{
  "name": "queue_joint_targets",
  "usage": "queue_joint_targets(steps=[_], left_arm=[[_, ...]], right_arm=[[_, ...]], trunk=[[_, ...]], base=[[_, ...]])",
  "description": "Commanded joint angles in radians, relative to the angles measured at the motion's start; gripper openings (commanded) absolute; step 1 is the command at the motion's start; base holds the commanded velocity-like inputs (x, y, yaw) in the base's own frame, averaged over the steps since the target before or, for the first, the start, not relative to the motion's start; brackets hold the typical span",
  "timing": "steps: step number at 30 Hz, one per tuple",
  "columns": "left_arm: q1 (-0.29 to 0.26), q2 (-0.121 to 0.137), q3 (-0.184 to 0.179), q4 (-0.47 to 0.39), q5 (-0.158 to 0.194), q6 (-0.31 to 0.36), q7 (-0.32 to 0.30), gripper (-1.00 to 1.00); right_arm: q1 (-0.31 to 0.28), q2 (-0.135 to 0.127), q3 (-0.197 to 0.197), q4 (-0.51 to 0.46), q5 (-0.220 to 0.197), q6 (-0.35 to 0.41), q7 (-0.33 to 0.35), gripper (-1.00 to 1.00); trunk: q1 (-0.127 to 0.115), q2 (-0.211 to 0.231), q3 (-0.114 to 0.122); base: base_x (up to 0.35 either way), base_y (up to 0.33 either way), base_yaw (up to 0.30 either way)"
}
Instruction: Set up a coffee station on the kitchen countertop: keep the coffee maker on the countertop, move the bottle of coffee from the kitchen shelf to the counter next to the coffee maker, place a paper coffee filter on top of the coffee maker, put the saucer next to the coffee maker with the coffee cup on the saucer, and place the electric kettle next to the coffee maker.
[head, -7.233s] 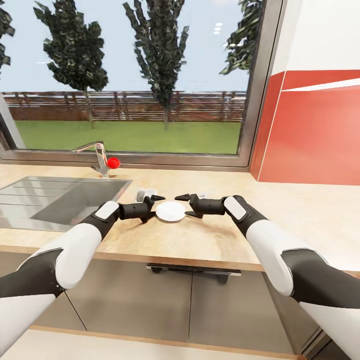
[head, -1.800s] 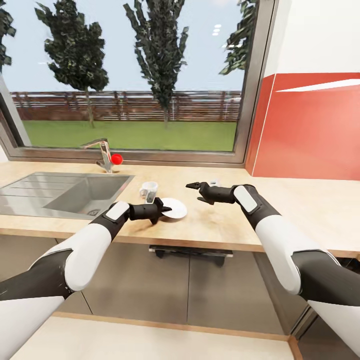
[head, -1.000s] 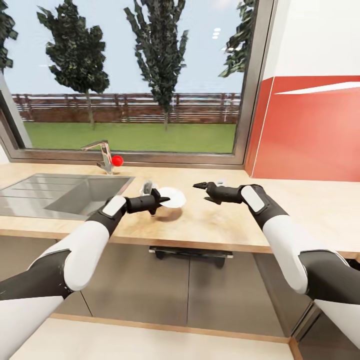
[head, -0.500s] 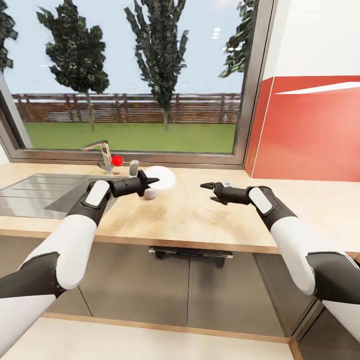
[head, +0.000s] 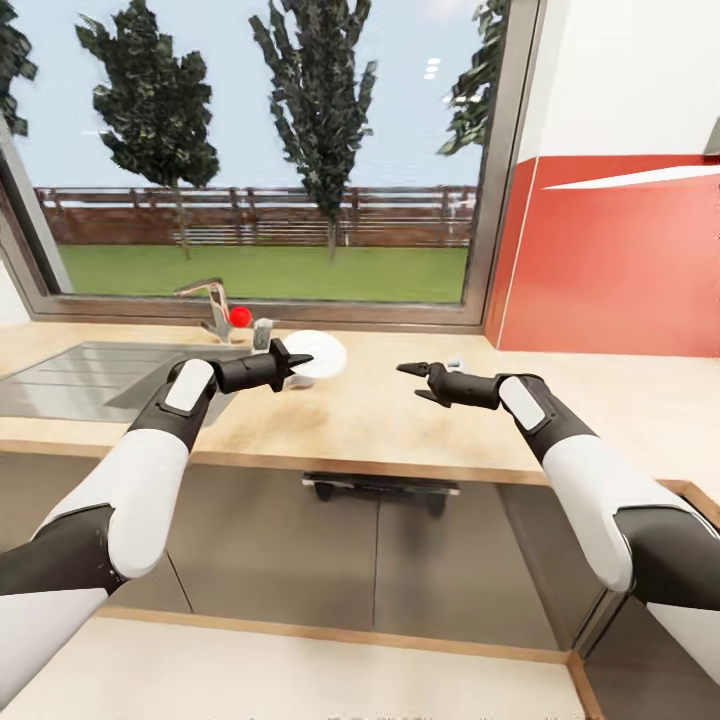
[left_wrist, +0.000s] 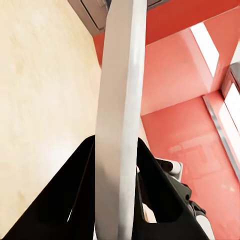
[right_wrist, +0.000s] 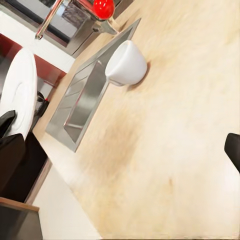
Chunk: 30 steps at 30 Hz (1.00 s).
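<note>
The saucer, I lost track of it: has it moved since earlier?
Yes. The left tool has lifted the saucer off the countertop toward the faucet.

1. My left arm wears glossy white shells over black joints.
2. My right arm matches it.
3. My grippers are black, with pointed fingers.

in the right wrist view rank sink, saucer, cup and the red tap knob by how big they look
1. sink, the longest shape
2. saucer, held on edge by the left end effector, so foreshortened
3. coffee cup, upright on the countertop; nearly saucer-sized, so unsure
4. red knob, cropped
</note>
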Motion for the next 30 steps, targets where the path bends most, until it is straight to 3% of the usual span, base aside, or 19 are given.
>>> queue_joint_targets(steps=[1,18,24,26,30], left_arm=[[-0.001,-0.001,0.005,0.000,-0.005,0.006,-0.004,-1.00],[-0.001,0.000,0.005,0.001,-0.005,0.006,-0.005,-1.00],[-0.001,0.000,0.005,0.001,-0.005,0.006,-0.004,-1.00],[-0.001,0.000,0.005,0.000,-0.005,0.006,-0.004,-1.00],[-0.001,0.000,0.005,0.000,-0.005,0.006,-0.004,-1.00]], right_arm=[[-0.001,-0.001,0.006,0.000,-0.002,0.000,0.003,1.00],[0.001,-0.004,0.006,0.000,-0.002,-0.001,0.020,1.00],[0.017,-0.006,0.007,-0.001,0.016,-0.002,0.126,1.00],[0.030,-0.006,0.015,-0.018,0.044,-0.004,0.183,1.00],[0.096,-0.006,0.061,-0.147,0.128,-0.006,0.287,1.00]], trunk=[[0.000,-0.001,-0.001],[0.000,-0.001,-0.001],[0.000,-0.001,-0.001],[0.000,-0.001,-0.001],[0.000,-0.001,-0.001]], base=[[-0.157,0.000,0.000],[-0.195,0.000,0.000],[-0.185,0.000,0.000],[-0.052,0.000,0.000],[-0.021,0.000,0.000]])
